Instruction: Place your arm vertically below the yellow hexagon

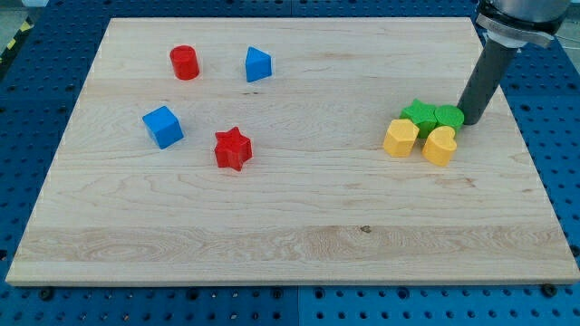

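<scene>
The yellow hexagon (400, 138) lies on the wooden board at the view's right, close to a yellow heart-shaped block (439, 145) on its right. Two green blocks sit just above them: a green star-like one (419, 113) and a green rounded one (449, 116). My tip (471, 121) rests on the board just right of the green rounded block, above and to the right of the yellow hexagon. The dark rod rises toward the view's top right.
At the view's left are a red cylinder (184, 62), a blue triangular block (258, 64), a blue cube (162, 126) and a red star (232, 148). The board's right edge (530, 154) is close to my tip.
</scene>
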You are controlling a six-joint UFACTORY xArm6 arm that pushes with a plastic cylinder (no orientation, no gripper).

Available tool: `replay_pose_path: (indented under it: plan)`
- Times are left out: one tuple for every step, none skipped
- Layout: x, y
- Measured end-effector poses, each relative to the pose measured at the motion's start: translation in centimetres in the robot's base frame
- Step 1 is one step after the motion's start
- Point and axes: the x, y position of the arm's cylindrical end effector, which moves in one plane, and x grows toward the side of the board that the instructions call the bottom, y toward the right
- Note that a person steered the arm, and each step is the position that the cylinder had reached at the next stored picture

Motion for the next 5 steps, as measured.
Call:
replay_pose_path:
  plan:
    - [-0.2,3.7]
    - [0.5,8.0]
    - [4.4,7.7]
    - [7.2,5.1]
    - [8.0,2.5]
